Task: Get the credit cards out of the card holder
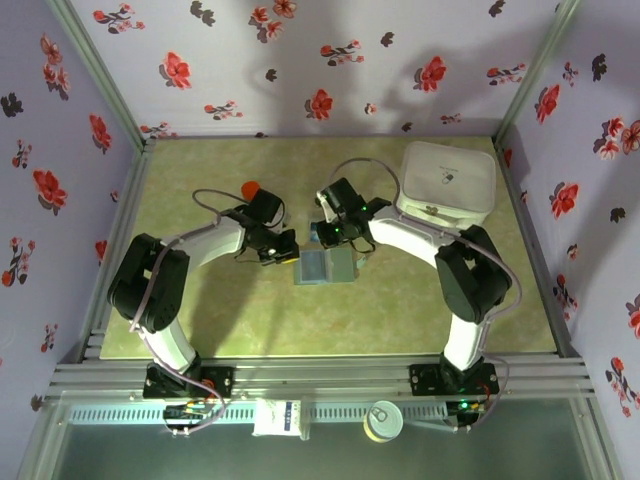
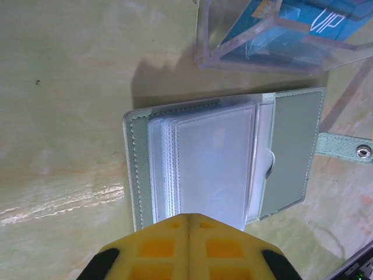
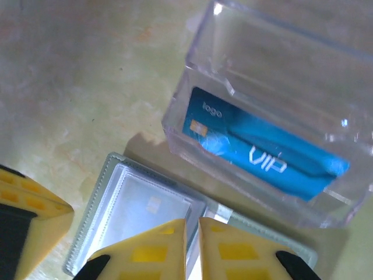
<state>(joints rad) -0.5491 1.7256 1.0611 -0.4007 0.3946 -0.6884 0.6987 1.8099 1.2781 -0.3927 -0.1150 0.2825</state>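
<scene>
- The card holder (image 1: 326,267) lies open and flat near the middle of the table (image 1: 200,320). In the top view its long axis runs from 9 to 3 o'clock. It is grey-green, with frosted clear sleeves (image 2: 213,169) stacked on one panel.
- In the left wrist view its snap strap (image 2: 341,146) points to 3 o'clock.
- A blue credit card (image 3: 262,153) lies inside a clear plastic box (image 3: 280,70). In the right wrist view the box is just beside the holder at its 1 o'clock, and the card's long axis runs from 10 to 4 o'clock.
- White writing on the card reads "logo" and "VIP".
- The left gripper (image 2: 188,224) has its yellow fingers pressed together at the holder's near edge, with nothing visibly held.
- The right gripper (image 3: 193,233) hangs over the sleeves with only a thin slit between its fingers. It pinches nothing.
- A white box (image 1: 447,178) sits at 2 o'clock from the holder.
</scene>
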